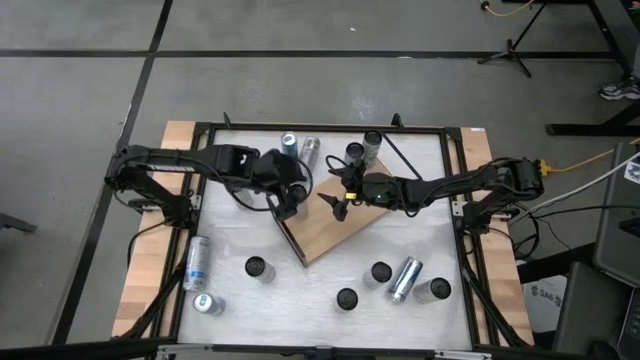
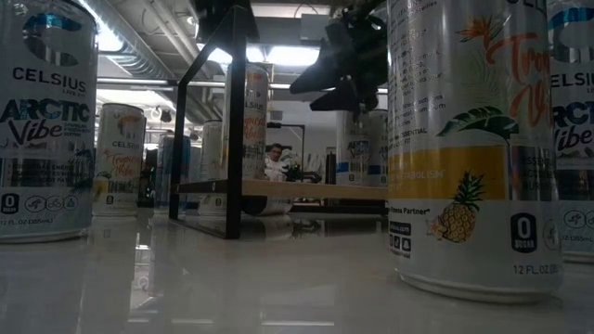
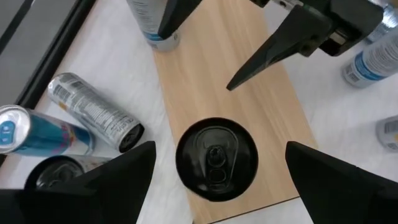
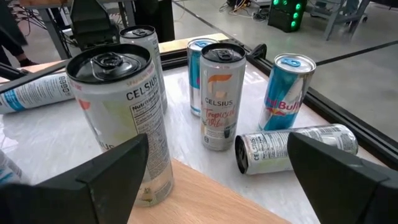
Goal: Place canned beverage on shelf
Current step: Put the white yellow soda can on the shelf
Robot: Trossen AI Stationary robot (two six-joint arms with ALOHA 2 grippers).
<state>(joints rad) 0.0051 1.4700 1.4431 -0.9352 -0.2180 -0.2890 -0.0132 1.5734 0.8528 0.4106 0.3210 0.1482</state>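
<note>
Left gripper (image 3: 214, 180) hangs fingers apart straight over an upright can (image 3: 216, 159) standing near the shelf (image 3: 230, 93) end; looks like release or pre-grasp, next move probably a clean vertical retreat. Right gripper (image 1: 337, 203) also apart, just beyond over the same board. White glossy table (image 1: 300, 290), loose cans scattered, dim lab behind.

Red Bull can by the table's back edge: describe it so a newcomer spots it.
From the light-brown wooden shelf board lying aslant mid-table, look toward the cluster of cans at the table's back edge. The blue-and-silver Red Bull can stands upright beside a silver can lying on its side; its upright neighbour is a white Celsius can.
</note>
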